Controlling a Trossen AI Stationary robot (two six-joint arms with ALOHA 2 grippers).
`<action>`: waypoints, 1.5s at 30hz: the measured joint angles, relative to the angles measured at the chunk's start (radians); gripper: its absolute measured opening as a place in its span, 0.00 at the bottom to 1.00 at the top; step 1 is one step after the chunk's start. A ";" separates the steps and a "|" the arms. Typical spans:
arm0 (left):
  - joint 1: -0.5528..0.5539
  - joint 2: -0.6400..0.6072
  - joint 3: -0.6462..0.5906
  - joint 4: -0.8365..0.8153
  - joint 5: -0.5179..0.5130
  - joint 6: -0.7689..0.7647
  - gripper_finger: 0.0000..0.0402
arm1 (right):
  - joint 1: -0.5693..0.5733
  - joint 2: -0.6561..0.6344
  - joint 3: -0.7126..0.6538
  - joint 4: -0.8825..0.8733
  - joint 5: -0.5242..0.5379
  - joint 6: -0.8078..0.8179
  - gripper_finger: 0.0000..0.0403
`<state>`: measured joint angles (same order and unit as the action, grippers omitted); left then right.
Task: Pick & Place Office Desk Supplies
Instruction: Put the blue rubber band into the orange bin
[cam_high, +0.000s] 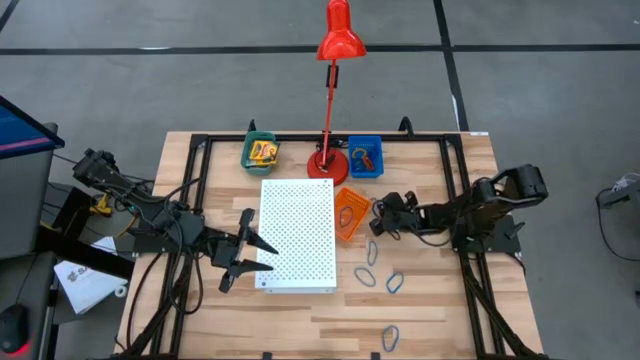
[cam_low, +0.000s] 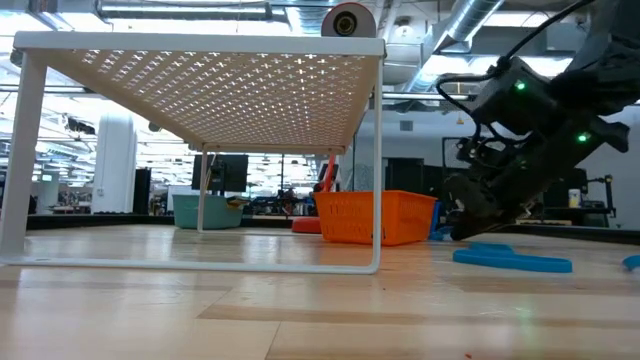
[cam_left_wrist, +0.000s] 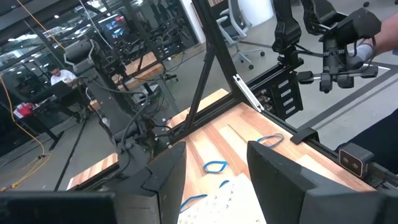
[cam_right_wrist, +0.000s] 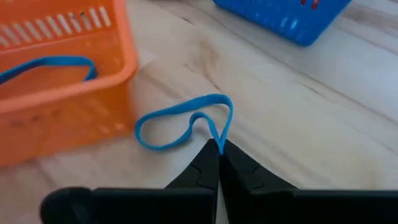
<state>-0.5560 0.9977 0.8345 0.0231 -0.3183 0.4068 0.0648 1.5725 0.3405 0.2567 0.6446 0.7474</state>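
So the right hand (cam_right_wrist: 219, 146) is seen low over the bench, right of centre in the high view, its dark fingers pressed together and pinching a thin blue rubber loop (cam_right_wrist: 180, 124) at one end. The rest of that loop is laid flat on the light wooden bench (cam_high: 440, 300), just beside the orange plastic basket (cam_high: 350, 212), where another blue loop (cam_right_wrist: 46, 65) is held inside. The right arm is stretched in from the right edge of the high view, elbow folded back, wrist angled down toward the basket.

The left hand (cam_high: 243, 252) is parked at centre left of the high view, fingers partly open, nothing in them, hovering at the edge of the large white perforated board (cam_high: 298, 234).

More blue loops (cam_high: 394, 283) are scattered on the wood at lower right of the high view. At the top, a green bin (cam_high: 260, 152) with yellow-and-green printed boxes is set left of the tall red desk lamp (cam_high: 333, 90), and a blue bin (cam_high: 365, 156) right of it.

In the low view the bench is looked across into a workshop-like room with ceiling pipes and lights behind it.
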 joint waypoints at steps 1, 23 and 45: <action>0.000 0.000 0.000 0.000 0.000 0.000 0.41 | 0.011 -0.008 0.000 -0.010 0.004 0.008 0.00; 0.000 0.000 0.000 -0.007 -0.003 0.000 0.41 | 0.277 -0.444 0.031 -0.266 0.213 0.108 0.00; 0.000 0.000 0.000 -0.007 0.000 0.000 0.41 | 0.082 -0.099 0.280 -0.263 0.053 -0.120 0.00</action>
<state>-0.5560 0.9981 0.8345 0.0161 -0.3180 0.4068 0.1471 1.4734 0.6208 -0.0059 0.6971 0.6277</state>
